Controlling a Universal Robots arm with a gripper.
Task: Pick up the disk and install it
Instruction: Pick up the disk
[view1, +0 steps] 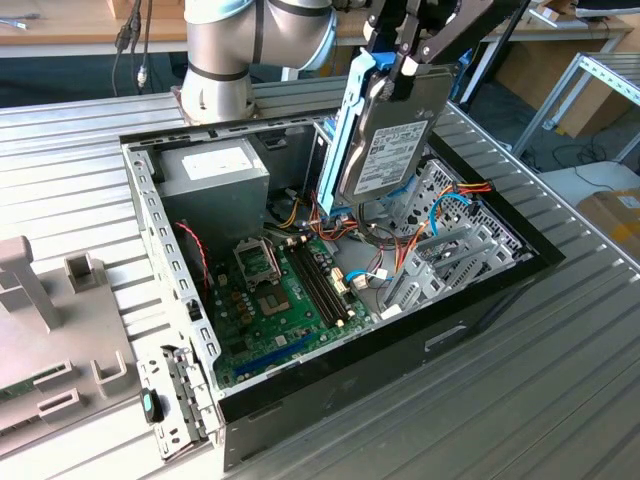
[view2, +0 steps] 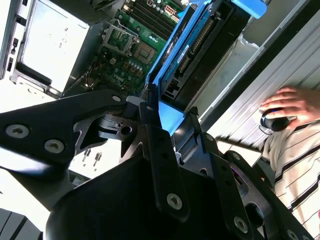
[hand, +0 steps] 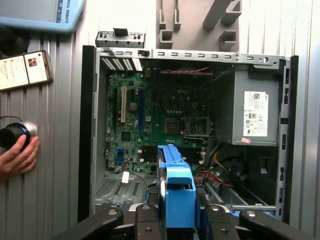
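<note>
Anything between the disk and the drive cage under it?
The tool is shut on the disk, held upright over the case. Loose coloured cables appear to lie just beneath its lower end, beside the silver drive cage; they could snag.

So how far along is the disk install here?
Pickup looks done: the gripper is shut on the disk, holding it upright over the open case. Installing is left: the disk is not yet seated inside the case.
</note>
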